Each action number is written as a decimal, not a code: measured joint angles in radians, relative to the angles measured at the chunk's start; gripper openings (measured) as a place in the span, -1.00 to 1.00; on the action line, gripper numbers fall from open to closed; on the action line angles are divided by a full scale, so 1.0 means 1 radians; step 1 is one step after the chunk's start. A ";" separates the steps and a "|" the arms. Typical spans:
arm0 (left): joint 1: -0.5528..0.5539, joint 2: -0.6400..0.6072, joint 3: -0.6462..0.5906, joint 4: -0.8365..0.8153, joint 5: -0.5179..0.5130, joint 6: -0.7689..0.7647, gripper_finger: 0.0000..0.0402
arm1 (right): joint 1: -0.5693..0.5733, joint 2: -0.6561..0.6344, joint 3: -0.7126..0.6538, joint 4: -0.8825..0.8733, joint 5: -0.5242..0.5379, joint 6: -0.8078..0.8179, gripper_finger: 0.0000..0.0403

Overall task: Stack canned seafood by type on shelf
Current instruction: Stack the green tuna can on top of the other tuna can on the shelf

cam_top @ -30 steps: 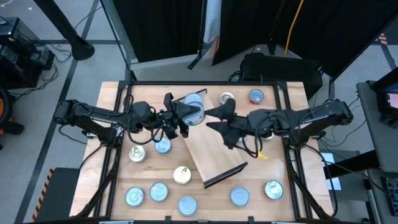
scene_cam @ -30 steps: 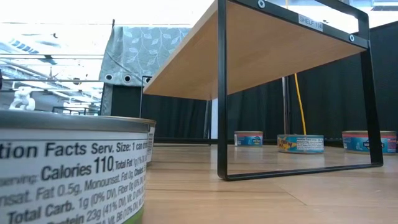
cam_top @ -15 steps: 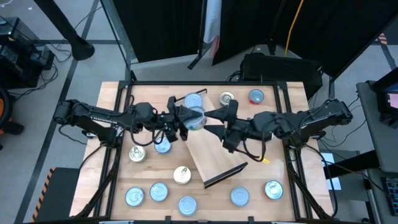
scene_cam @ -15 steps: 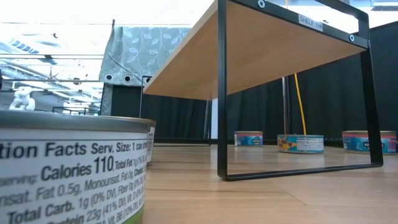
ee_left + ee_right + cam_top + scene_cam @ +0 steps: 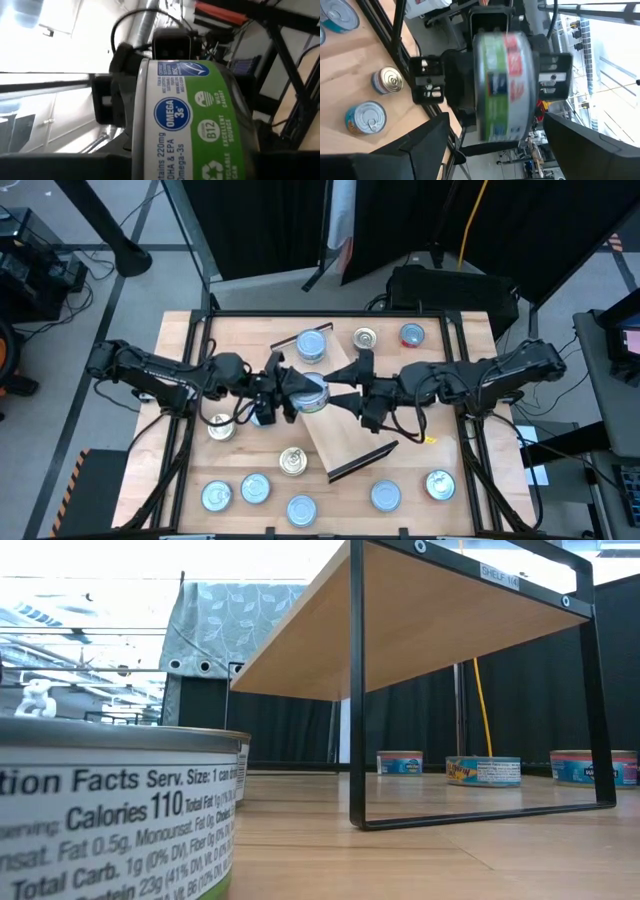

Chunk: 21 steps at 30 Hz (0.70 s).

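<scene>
The shelf (image 5: 345, 430), a light-wood board on a thin dark frame (image 5: 357, 690), stands slantwise at the table's middle. One blue-topped can (image 5: 313, 345) sits at its far end. My left gripper (image 5: 296, 390) is shut on a green-labelled can (image 5: 313, 392), which it holds over the shelf's left part. My right gripper (image 5: 350, 385) faces it from the right, open. Its two fingers (image 5: 420, 145) stand apart on either side of that can (image 5: 505, 85) without visibly touching it. Other cans lie loose on the table. My left gripper pinches the can between its two fingers by the flat top and bottom faces (image 5: 476, 85), reaching in about level from the table's left. The labelled side wall (image 5: 190, 115) stays bare. The can lies roughly level, lifted clear above the shelf.
Loose cans (image 5: 220, 427) stand at the far edge (image 5: 365, 337) (image 5: 411, 335), by the left arm (image 5: 262, 412), and along the near edge (image 5: 291, 462) (image 5: 216, 496) (image 5: 302, 508) (image 5: 386, 496) (image 5: 440, 483). One can (image 5: 110, 810) fills the low view's left.
My left gripper has carried the can from the shelf's far end toward the table's near edge, uncovering the blue-topped can that sits there. My right gripper has rolled a little, staying open beside the carried can.
</scene>
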 joint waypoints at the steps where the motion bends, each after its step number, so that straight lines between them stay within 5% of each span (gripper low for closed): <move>1: -0.002 0.000 0.000 0.001 0.017 -0.001 -0.31 | -0.001 0.006 0.000 0.001 -0.003 0.000 0.55; 10: -0.012 -0.001 0.001 0.006 0.078 -0.002 -0.31 | 0.001 0.069 0.000 0.094 -0.023 -0.050 0.48; 21: -0.013 -0.001 0.002 -0.015 0.077 -0.003 -0.31 | 0.001 0.075 0.000 0.115 -0.017 -0.058 -0.31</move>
